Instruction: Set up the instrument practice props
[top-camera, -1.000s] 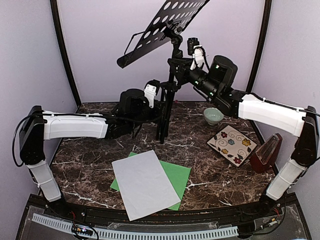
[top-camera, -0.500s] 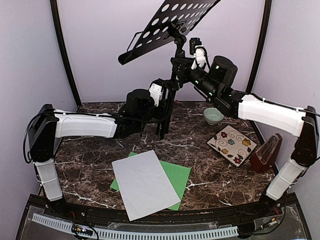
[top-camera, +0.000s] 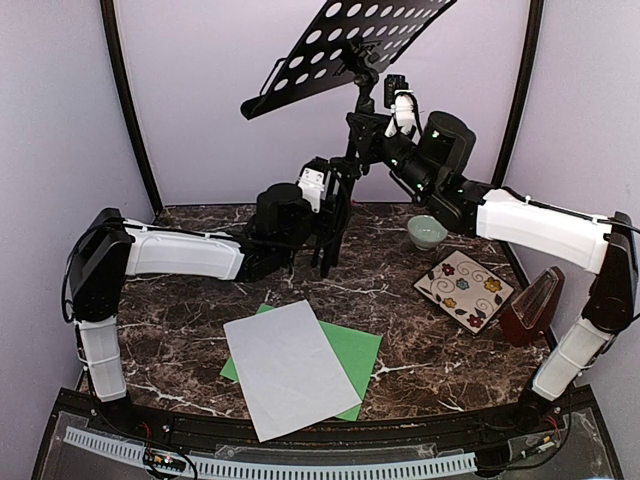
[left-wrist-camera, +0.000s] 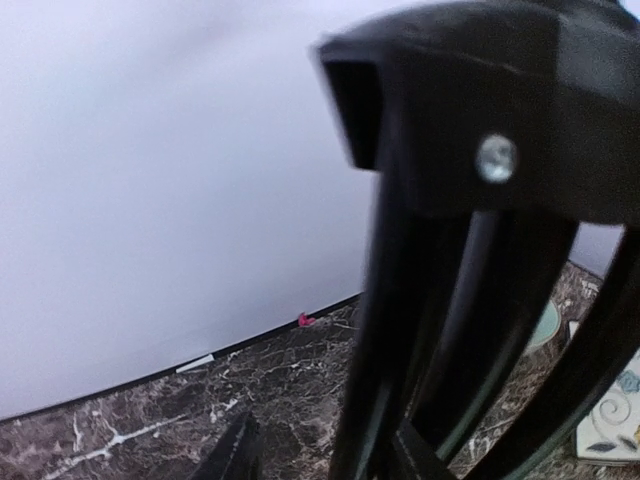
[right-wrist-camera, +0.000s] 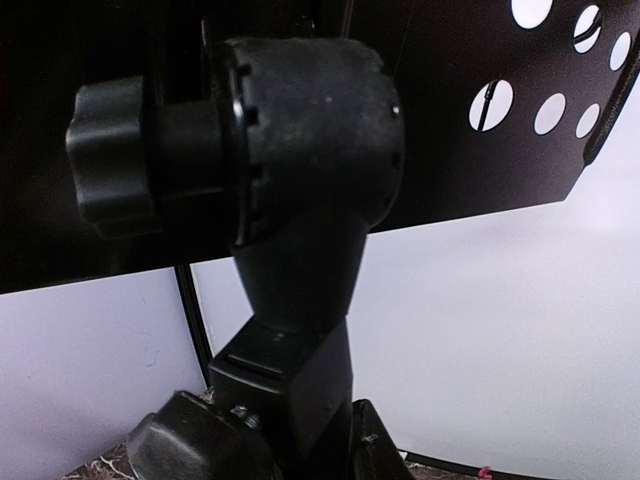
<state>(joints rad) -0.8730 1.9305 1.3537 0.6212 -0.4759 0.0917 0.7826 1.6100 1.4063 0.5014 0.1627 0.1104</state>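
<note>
Top external shows the music stand (top-camera: 310, 78) leaning at the back, right gripper (top-camera: 362, 127) pinching its shaft, left gripper (top-camera: 333, 192) at its folded legs, spread unclear; a loosened grip could topple it.

No writing, label, brand mark or number can be read in any of the three views.
</note>
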